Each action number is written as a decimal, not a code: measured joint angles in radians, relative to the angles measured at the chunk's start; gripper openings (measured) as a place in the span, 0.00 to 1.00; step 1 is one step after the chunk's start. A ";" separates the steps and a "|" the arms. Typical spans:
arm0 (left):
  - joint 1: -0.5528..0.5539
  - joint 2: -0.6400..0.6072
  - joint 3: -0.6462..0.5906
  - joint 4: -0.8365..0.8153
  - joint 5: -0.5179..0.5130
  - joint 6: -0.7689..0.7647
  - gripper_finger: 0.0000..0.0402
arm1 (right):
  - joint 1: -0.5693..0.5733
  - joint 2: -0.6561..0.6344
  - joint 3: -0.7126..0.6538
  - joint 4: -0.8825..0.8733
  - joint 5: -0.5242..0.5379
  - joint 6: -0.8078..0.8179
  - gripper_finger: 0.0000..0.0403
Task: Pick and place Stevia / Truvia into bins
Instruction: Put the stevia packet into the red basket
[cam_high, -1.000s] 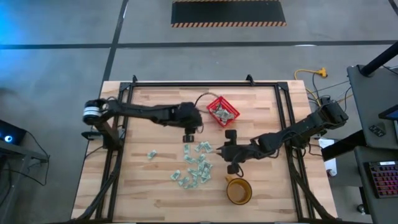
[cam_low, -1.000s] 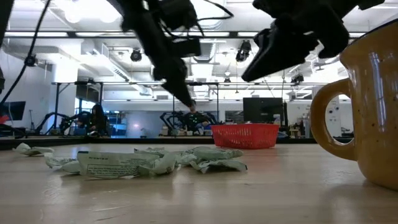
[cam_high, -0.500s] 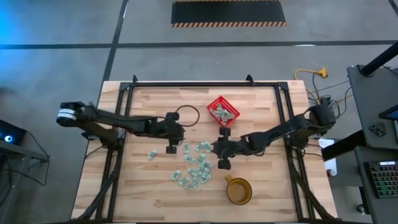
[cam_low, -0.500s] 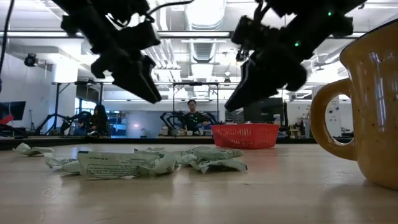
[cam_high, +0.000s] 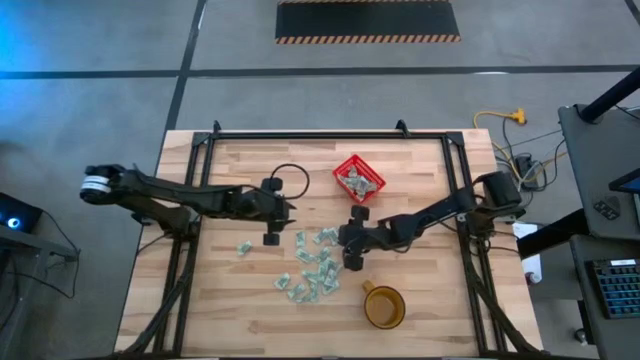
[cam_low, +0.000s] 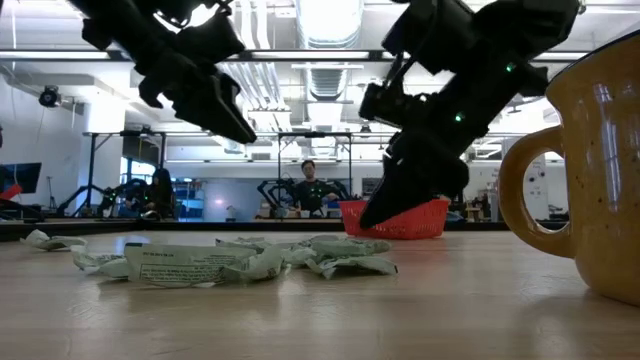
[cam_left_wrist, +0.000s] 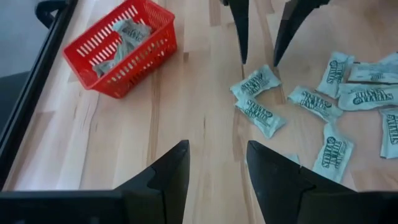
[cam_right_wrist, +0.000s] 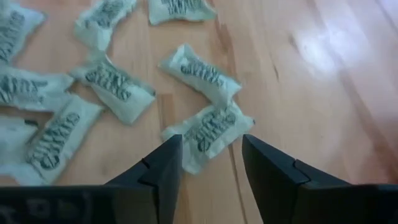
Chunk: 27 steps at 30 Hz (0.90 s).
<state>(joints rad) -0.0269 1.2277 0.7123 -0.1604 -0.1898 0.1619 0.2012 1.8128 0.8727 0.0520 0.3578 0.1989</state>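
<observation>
**Right claw lowers onto a sachet at the pile's edge**

Workshop floor and a bright hall surround the wooden table (cam_high: 250, 310), which gives both arms one flat, open surface to work on.

On it, the red basket (cam_high: 359, 179) sits well beyond the right claw (cam_high: 348, 260), up the table from it, close enough for short trips. Several sachets already lie inside it, so the task looks partly done.

An amber cup (cam_high: 384, 306) stands near the right claw on its other side, away from the basket; it plays no part here.

Most sachets (cam_high: 312, 268) lie loose in a scatter just beside the right claw, between the two claws. They are flat and light, so each must be pinched from above.

Its fingers are spread, and in the right wrist view one sachet (cam_right_wrist: 208, 132) lies straight ahead of the gap between them, at the pile's outer edge. That spread suits a pick: the tips can straddle the packet before pressing together. Nothing is held yet.

Off to the pile's far side, the left claw (cam_high: 270, 238) hangs above bare wood, fingers apart and empty, probably waiting its turn.
</observation>
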 joint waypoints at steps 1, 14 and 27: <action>0.000 0.003 0.000 0.000 0.000 0.000 0.36 | 0.000 0.014 0.006 0.005 0.000 0.001 0.39; 0.000 0.010 0.001 0.005 -0.002 0.001 0.36 | -0.010 0.049 0.025 -0.009 0.000 -0.017 0.35; 0.000 0.010 0.001 0.007 -0.002 0.002 0.36 | -0.039 0.052 0.025 -0.041 -0.117 0.037 0.16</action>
<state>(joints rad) -0.0265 1.2381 0.7128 -0.1535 -0.1917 0.1635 0.1619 1.8652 0.8974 0.0113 0.2406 0.2356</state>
